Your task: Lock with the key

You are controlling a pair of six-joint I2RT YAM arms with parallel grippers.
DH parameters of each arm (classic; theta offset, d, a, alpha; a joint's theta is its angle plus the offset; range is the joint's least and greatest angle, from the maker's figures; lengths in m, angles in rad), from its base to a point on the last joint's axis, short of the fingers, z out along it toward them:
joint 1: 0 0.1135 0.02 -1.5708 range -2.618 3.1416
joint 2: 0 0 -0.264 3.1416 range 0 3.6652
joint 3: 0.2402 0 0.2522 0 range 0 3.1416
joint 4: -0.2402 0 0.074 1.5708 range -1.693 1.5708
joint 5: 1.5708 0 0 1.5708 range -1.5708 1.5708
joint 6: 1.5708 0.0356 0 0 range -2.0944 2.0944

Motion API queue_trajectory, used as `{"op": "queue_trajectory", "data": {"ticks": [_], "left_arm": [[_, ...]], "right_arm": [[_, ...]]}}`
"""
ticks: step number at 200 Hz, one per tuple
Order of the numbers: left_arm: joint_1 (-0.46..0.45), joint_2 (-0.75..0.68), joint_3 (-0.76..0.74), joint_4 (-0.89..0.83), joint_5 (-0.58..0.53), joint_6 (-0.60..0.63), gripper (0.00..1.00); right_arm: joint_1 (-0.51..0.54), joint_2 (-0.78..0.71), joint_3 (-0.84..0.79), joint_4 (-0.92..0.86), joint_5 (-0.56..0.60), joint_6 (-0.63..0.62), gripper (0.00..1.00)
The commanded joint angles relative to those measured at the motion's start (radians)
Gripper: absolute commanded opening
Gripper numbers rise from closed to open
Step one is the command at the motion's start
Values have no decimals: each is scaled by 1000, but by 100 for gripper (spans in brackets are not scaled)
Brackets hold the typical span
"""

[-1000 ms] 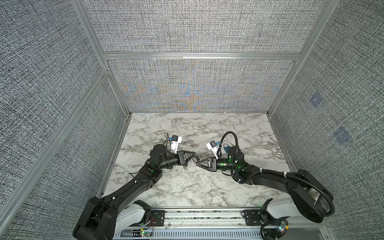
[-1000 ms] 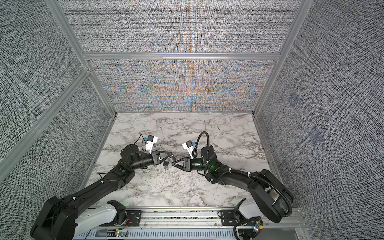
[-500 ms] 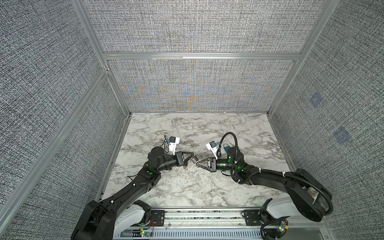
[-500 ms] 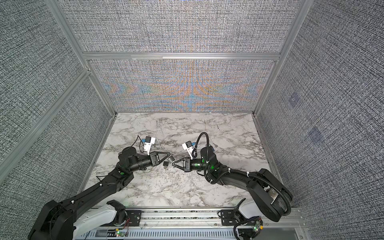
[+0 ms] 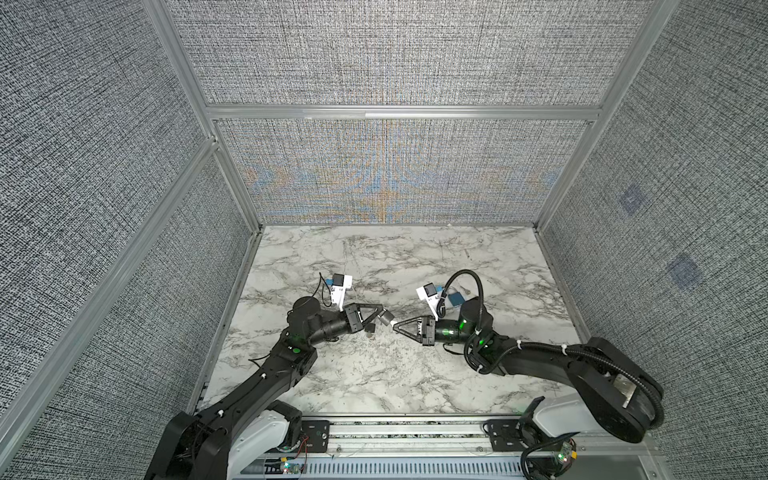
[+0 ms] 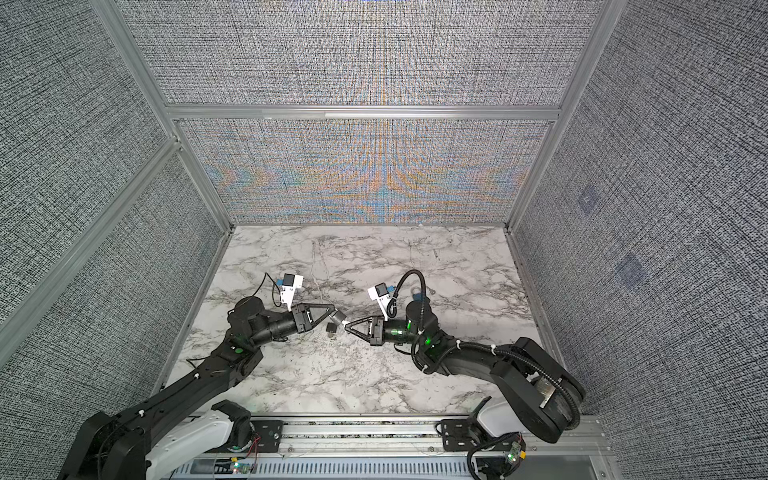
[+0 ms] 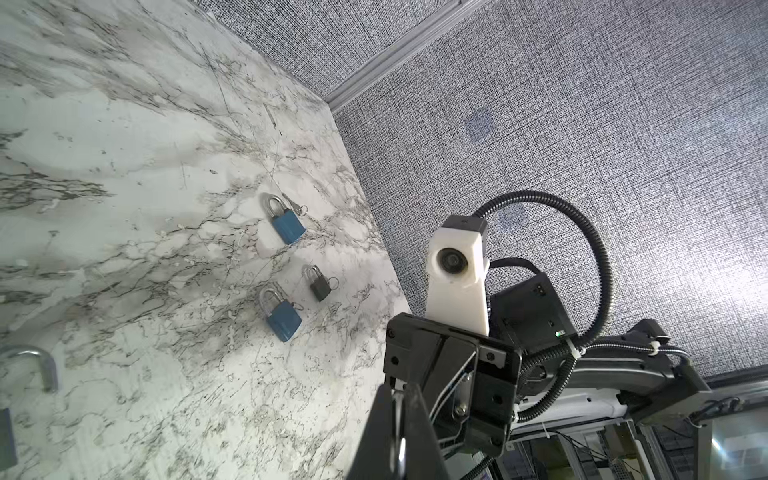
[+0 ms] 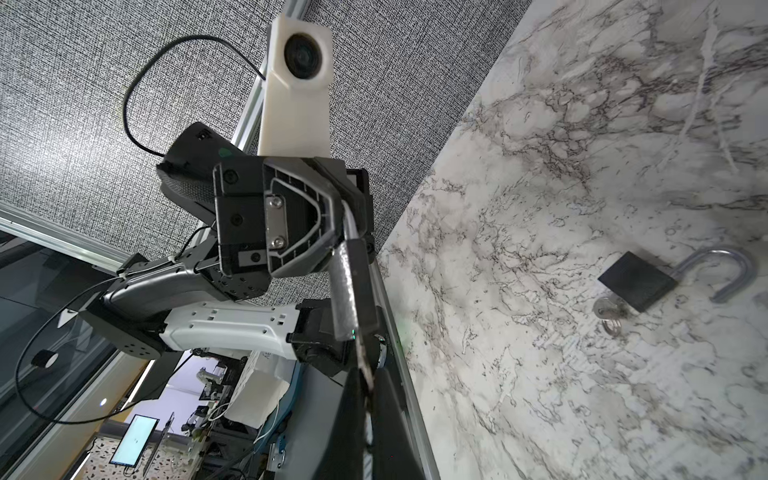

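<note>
White marble bench (image 5: 374, 257), grey woven walls (image 5: 395, 166); black metal padlock (image 8: 636, 280) flat, open shackle rearward; my left pincer (image 5: 383, 316), right pincer (image 5: 397, 325) both closed.

A robotics lab cell: aluminium-framed fabric walls (image 5: 395, 54) enclose a marble tabletop (image 5: 374, 374).

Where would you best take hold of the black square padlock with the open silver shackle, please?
Pinch the black padlock across its two free side edges from above: it lies flat on the marble table, open silver shackle at one end, silver key at the other.
</note>
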Motion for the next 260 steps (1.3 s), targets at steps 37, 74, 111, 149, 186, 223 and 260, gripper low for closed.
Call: {"op": "queue_trajectory", "data": {"ticks": [37, 74, 111, 149, 186, 223, 260], "left_arm": [[34, -16, -13, 124, -83, -27, 0], [42, -22, -13, 127, -73, -32, 0], [47, -24, -9, 123, -71, -30, 0], [48, -5, 31, -48, -56, 59, 0], [10, 72, 80, -229, -41, 161, 0], [-92, 166, 89, -222, -73, 183, 0], [-166, 275, 129, -185, -84, 180, 0]], "right_arm": [[-2, 0, -10, -31, -14, 13, 0], [-2, -9, -12, -52, -8, 6, 0], [-3, -39, -21, -113, 19, -17, 0], [-5, -159, -11, -342, 132, -109, 0], [-36, -358, 12, -676, 309, -194, 0], [-94, -543, 32, -1009, 465, -212, 0], [-147, -688, 20, -1211, 514, -207, 0]]}}
